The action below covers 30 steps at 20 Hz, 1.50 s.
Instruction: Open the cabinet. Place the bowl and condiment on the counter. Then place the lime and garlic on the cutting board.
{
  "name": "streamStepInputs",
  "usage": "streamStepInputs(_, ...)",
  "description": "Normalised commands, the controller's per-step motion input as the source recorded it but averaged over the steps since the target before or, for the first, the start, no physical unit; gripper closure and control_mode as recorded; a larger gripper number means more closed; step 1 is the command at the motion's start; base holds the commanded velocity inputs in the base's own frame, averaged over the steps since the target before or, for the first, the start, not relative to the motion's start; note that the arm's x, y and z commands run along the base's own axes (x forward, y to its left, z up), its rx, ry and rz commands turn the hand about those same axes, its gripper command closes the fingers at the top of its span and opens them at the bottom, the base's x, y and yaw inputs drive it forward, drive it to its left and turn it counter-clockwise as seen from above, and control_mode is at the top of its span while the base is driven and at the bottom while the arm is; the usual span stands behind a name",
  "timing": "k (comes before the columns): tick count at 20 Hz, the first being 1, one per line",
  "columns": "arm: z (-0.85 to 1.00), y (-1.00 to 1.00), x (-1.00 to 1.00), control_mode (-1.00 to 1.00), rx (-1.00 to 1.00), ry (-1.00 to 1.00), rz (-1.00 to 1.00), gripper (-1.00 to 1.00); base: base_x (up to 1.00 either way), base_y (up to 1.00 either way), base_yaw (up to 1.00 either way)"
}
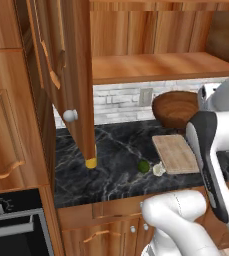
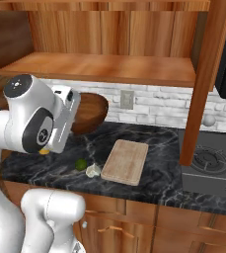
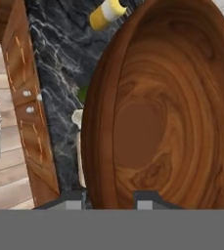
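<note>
The gripper (image 3: 108, 197) sits clamped over the rim of the wooden bowl (image 3: 162, 107), which fills the right of the hand view; the cabinet door (image 1: 68, 70) hangs open at upper left. The lime (image 1: 144, 166) and garlic (image 1: 158, 170) lie on the dark surface (image 1: 106, 170) beside the cutting board (image 1: 175, 153); the yellow-capped condiment (image 1: 91, 163) stands left of them.

Brown wood-grain bowl (image 3: 157, 107), green lime (image 1: 144, 166), pale garlic (image 1: 158, 170), black white-veined marble counter (image 1: 116, 150).

A home kitchen: wooden cabinets (image 1: 16, 125), marble counter (image 1: 116, 175), brick backsplash (image 2: 159, 108), stove burner (image 2: 208, 160) and oven (image 1: 16, 225).
</note>
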Motion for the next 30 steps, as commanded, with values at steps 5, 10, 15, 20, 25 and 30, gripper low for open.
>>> streamStepInputs(5, -0.79, 0.0, 0.82, -1.0, -0.09, 0.0, 0.09, 1.0, 0.0, 0.0, 0.0)
streamStepInputs(10, -0.64, 0.0, 1.0, -1.0, 0.0, 0.0, 0.24, 1.0, 0.0, 0.0, 0.0)
streamStepInputs(15, -0.54, 0.04, 0.99, -1.0, 0.0, 0.12, 0.27, 1.0, 0.0, 0.0, 0.0)
streamStepInputs(20, -0.45, 0.23, 0.85, -1.0, 0.0, 0.09, 0.18, 1.0, 0.0, 0.0, 0.0)
streamStepInputs(25, -0.59, 0.39, 0.95, -1.0, 0.0, 0.02, 0.14, 1.0, 0.0, 0.0, 0.0)
streamStepInputs(30, -0.63, 0.34, 0.89, -1.0, 0.0, 0.01, 0.15, 1.0, 0.0, 0.0, 0.0)
